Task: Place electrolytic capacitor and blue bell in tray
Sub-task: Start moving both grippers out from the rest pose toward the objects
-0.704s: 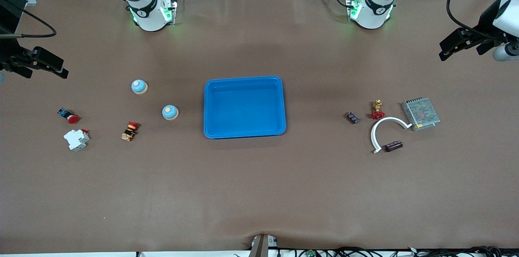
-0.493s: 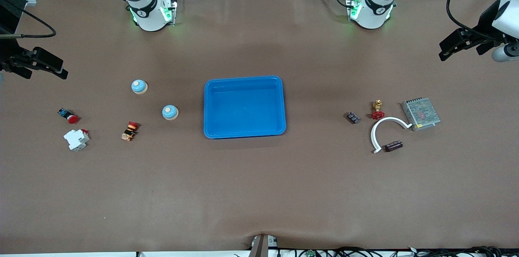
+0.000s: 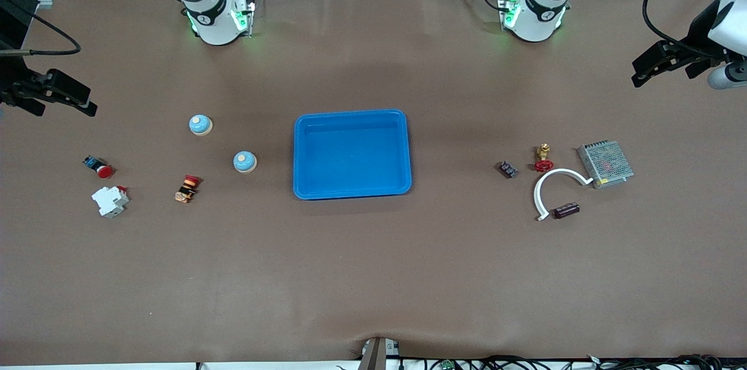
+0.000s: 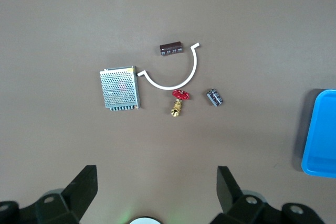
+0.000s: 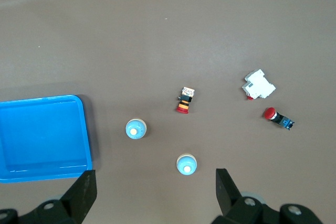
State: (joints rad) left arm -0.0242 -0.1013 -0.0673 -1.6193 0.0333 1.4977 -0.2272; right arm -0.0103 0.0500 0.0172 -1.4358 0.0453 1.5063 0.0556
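Even, soft light falls from overhead on my table [image 3: 373, 276], bright enough everywhere, with no harsh glare. Shadows are faint: a dim smudge hugs the tray [image 3: 352, 154] along its rim, and a broad darker patch lies above it. My 2 wrist views are crisp at center, while my own fingers [image 4: 81, 182] sit dark and slightly soft at the frame edge.

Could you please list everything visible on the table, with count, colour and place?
tray: 1, bright blue, mid-table
bells: 2, light blue, toward the right arm's end
push button: 1, red-capped, same end
breaker: 1, white, same end
striped part: 1, orange-black, same end
capacitor: 1, dark, toward the left arm's end
curved strip: 1, white, beside capacitor
valve: 1, brass, red wheel
small module: 1, dark
power supply: 1, silver mesh
left pincer: open, waiting
right pincer: open, waiting
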